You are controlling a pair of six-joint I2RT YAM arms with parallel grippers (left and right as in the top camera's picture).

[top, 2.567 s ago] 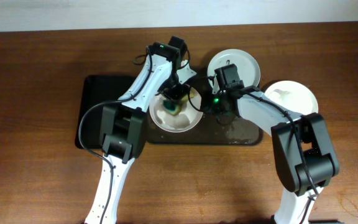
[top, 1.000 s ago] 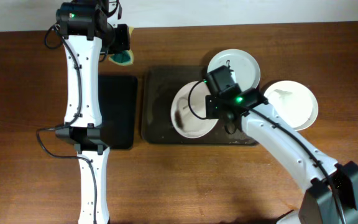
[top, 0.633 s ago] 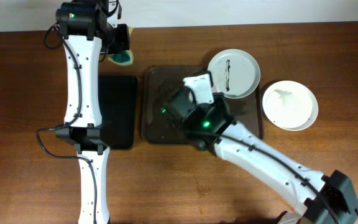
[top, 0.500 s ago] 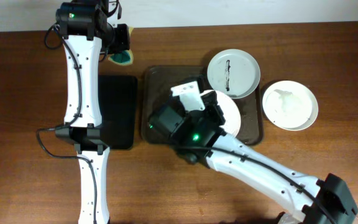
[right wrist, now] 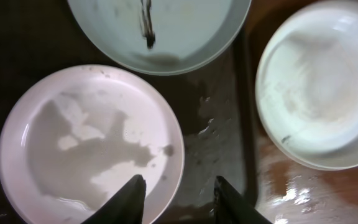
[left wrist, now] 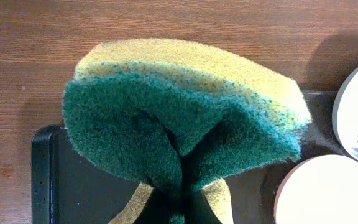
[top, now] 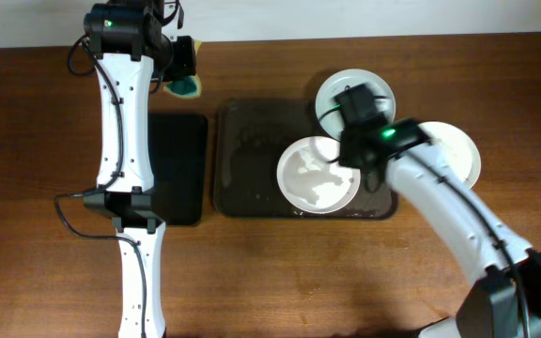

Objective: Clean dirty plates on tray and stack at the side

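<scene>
While the left claw (left wrist: 178,210) hangs over the far left of the worktop (top: 45,188), it is clamped on one sponge (left wrist: 185,118), yellow on one face and green on the other, pinched into a fold. I count three plates and two trays. One plate (top: 313,178), wet and smeared, lies flat on the brown tray (top: 252,160). A second plate (right wrist: 166,31), with a dark streak across it, sits at the tray's far right corner. The third plate (top: 458,155) rests on the worktop just beside the tray's right edge. The right claw (right wrist: 179,190) hovers with fingers spread, straddling the wet plate's rim. The black tray (top: 177,169) lies left of the brown one.
</scene>
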